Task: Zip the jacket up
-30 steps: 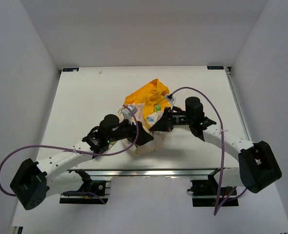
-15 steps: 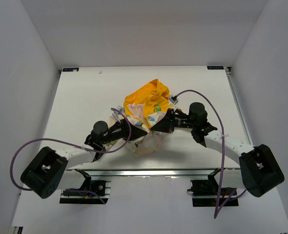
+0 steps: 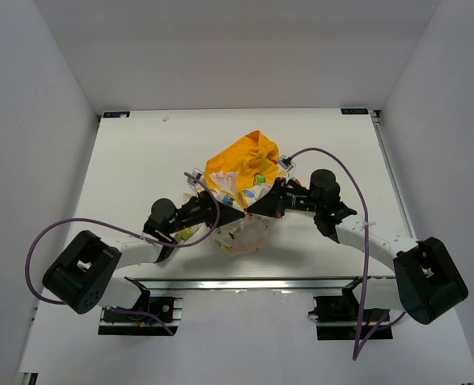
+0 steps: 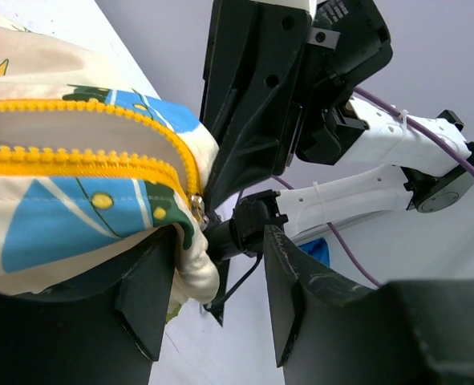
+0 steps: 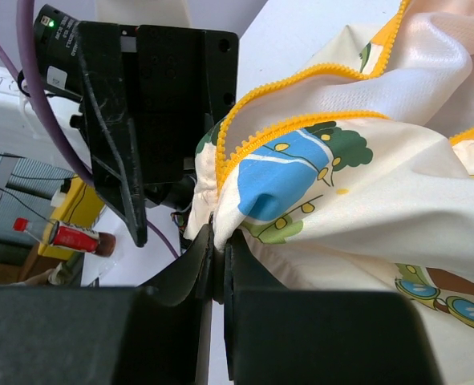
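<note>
My right gripper (image 5: 218, 258) pinched shut on a fold of the jacket (image 5: 341, 184), my left gripper (image 4: 216, 301) spread apart, yellow zipper (image 4: 76, 156) end between its fingers (image 4: 297, 297), against one finger, both grippers nearly tip to tip

Jacket (image 3: 241, 172) seemingly between left pincer (image 3: 237, 215), right pincer (image 3: 253, 210).
</note>
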Tool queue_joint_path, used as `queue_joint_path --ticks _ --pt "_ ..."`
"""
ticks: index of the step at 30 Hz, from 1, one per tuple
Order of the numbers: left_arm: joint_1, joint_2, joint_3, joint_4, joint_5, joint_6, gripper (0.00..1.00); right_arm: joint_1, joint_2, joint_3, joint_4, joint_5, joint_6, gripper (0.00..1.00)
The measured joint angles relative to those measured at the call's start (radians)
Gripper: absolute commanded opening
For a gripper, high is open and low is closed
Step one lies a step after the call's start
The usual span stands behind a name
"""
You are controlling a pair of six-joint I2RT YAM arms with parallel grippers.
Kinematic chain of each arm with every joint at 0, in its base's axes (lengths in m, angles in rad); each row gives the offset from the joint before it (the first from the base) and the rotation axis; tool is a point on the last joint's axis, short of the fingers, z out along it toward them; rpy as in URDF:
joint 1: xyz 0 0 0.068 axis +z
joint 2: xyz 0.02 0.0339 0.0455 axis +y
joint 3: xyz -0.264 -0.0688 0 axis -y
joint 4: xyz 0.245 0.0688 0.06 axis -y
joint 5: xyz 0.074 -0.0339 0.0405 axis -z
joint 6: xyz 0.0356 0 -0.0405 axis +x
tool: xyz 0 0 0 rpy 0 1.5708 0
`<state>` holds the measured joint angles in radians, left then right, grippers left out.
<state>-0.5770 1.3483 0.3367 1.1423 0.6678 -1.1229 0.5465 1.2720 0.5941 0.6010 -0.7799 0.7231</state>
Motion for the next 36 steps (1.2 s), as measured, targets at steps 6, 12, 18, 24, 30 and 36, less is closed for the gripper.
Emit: queue_joint_path --ticks 6,12,18,24,30,36 --pt "0.0 0.051 0.035 0.003 0.012 -0.005 0.46 0.006 0.0 -0.002 0.001 0.011 0.0 0.0" --pt "0.005 0.072 0.04 0.0 0.014 -0.006 0.16 0.007 -0.01 -0.003 0.0 0.019 -0.001 0.0" --pt "0.006 0.071 0.041 0.003 0.014 -0.007 0.0 0.007 -0.015 -0.003 -0.002 0.023 -0.002 0.0" --pt "0.013 0.093 0.055 0.011 0.033 -0.007 0.0 0.006 -0.014 -0.003 0.001 0.037 0.001 0.0" --pt "0.021 0.105 0.077 -0.002 0.079 0.025 0.0 0.004 0.003 -0.003 0.039 0.039 0.033 0.0" --pt "0.009 0.056 0.154 -0.23 0.095 0.189 0.0 -0.01 0.021 0.0 0.06 0.044 0.053 0.0"
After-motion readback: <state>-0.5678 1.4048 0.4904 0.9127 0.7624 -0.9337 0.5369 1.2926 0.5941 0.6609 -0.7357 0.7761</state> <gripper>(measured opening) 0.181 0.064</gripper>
